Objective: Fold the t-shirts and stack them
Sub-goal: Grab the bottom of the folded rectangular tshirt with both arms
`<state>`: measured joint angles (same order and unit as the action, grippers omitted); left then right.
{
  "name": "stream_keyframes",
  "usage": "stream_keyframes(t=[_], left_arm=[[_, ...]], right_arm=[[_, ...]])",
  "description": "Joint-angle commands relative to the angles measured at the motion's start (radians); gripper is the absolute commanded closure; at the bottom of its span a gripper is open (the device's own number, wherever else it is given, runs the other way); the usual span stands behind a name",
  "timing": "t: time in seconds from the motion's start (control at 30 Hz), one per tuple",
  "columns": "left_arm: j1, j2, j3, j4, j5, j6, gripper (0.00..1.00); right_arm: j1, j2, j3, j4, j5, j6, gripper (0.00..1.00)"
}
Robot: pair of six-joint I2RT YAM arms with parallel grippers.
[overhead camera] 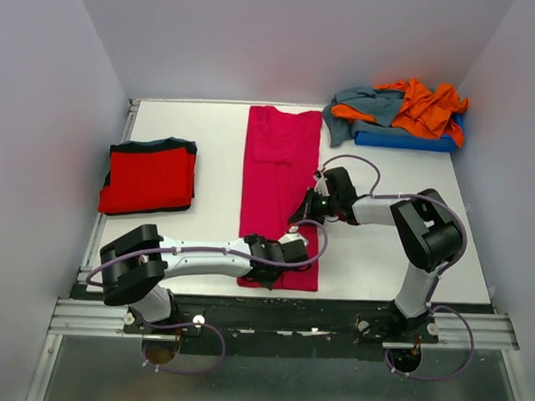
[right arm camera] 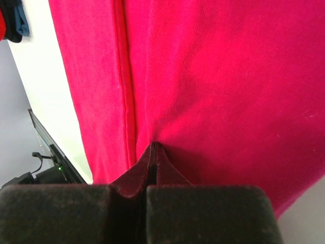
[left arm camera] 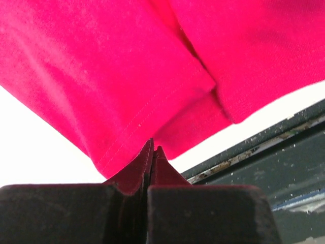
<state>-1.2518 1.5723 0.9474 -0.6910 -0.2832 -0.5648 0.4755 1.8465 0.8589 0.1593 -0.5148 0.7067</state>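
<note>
While left hand [left arm camera: 153,148] and right hand [right arm camera: 154,146] pinch magenta t-shirt [overhead camera: 278,170], red t-shirt [overhead camera: 149,179] left, tee heap [overhead camera: 406,107] on tray [overhead camera: 410,142]

We see a flat blue plastic tray [overhead camera: 403,140] at the far right corner of the white worktop [overhead camera: 216,163], with pale grey walls [overhead camera: 40,111] around.

The left arm [overhead camera: 198,261] and right arm [overhead camera: 412,287] share one build: pale grey-white links between bulky black joint housings. Thin lilac-grey cables [overhead camera: 351,158] loop alongside. The fingers [left arm camera: 203,213] are matt black blocks ending in thin wedge tips. Both bases sit on a silver rail [overhead camera: 76,317].
</note>
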Motion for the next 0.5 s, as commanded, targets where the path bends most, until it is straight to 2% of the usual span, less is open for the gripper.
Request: stream_keyframes(t=[0.0, 0.07, 0.1, 0.13, 0.2, 0.23, 0.3, 0.47], left_arm=[[-0.009, -0.072, 0.002, -0.077, 0.048, 0.031, 1.00], [-0.009, -0.080, 0.005, -0.096, 0.027, 0.029, 1.00], [-0.008, -0.081, 0.005, -0.099, 0.016, 0.028, 0.95], [-0.009, -0.077, 0.005, -0.091, 0.012, 0.028, 0.85], [-0.009, -0.063, 0.008, -0.078, 0.021, 0.028, 0.72], [-0.009, -0.058, 0.013, -0.079, 0.016, 0.020, 0.62], [-0.011, -0.064, 0.017, -0.090, -0.019, 0.005, 0.51], [-0.012, -0.095, -0.016, -0.084, -0.077, 0.017, 0.46]], right_arm=[[-0.009, 0.054, 0.023, -0.064, 0.035, -0.013, 0.99], [-0.011, 0.059, 0.026, -0.066, 0.032, -0.009, 0.99], [-0.012, 0.059, 0.028, -0.066, 0.030, -0.009, 0.99], [-0.012, 0.057, 0.029, -0.066, 0.029, -0.012, 0.99], [-0.012, 0.053, 0.026, -0.066, 0.033, -0.010, 0.99], [-0.012, 0.051, 0.025, -0.067, 0.036, -0.012, 0.99], [-0.015, 0.048, 0.022, -0.067, 0.036, -0.013, 0.99], [-0.017, 0.045, 0.023, -0.066, 0.029, -0.015, 0.99]])
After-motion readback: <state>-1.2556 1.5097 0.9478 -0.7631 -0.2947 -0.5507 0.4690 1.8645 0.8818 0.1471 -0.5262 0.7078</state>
